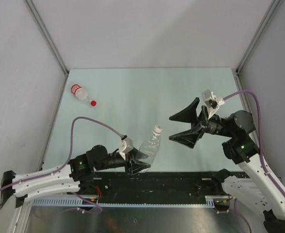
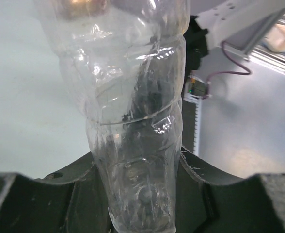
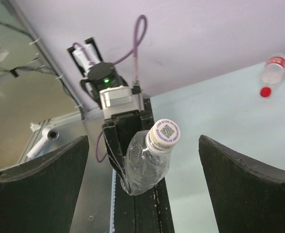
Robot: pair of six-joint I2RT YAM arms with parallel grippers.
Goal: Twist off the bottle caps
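No word or number can be read outright. The white cap (image 3: 164, 133) of the clear crinkled bottle (image 3: 145, 167), seen between the fingers of the right claw (image 1: 171, 128), carries a small square purple code pattern. A ring of purple lettering runs round it, too fine to make out. On the bottle with the red label band (image 3: 274, 68), lying far beyond that claw, any print is illegible.

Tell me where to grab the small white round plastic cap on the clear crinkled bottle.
Probably grip the small white plastic cap by its side wall, jaws across its width, approaching end-on along the bottle's axis. The clear crinkled bottle, clamped low in the left gripper, points its cap at the open right gripper.
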